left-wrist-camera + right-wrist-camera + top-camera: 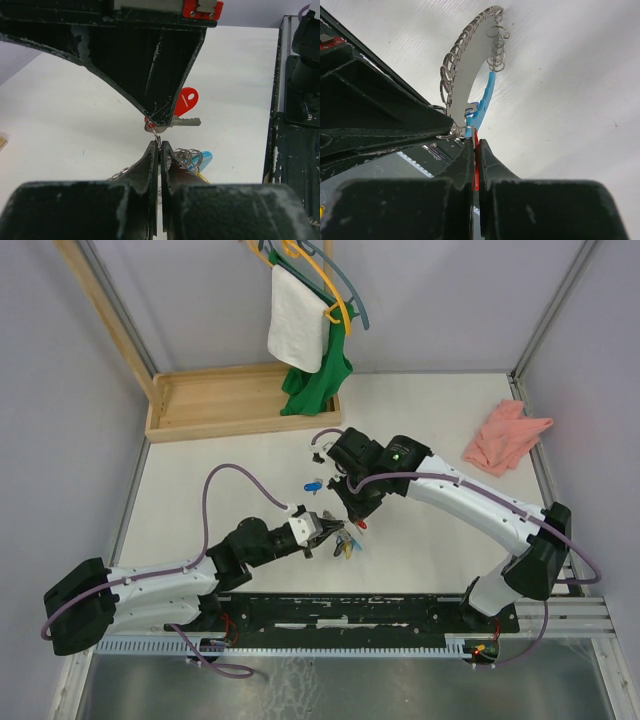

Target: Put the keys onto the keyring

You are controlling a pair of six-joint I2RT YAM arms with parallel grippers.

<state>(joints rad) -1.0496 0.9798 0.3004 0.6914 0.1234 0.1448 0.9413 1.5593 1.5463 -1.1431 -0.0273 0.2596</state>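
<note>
My left gripper (328, 531) (159, 144) is shut on a thin wire keyring (157, 136), with a bunch of small rings (187, 157) and a light blue tag (205, 159) hanging behind it. My right gripper (354, 514) (474, 142) is shut on the red key (475, 167) by its head. The red key (186, 102) (361, 524) is held with its head against the ring. The ring chain (454, 65) and the blue tag (483, 102) also show in the right wrist view. The blue-headed key (313, 486) lies on the table behind both grippers.
A wooden tray (215, 400) stands at the back left, with a green garment (318, 380) and a white towel (297, 328) hanging over it. A pink cloth (505, 436) lies at the right.
</note>
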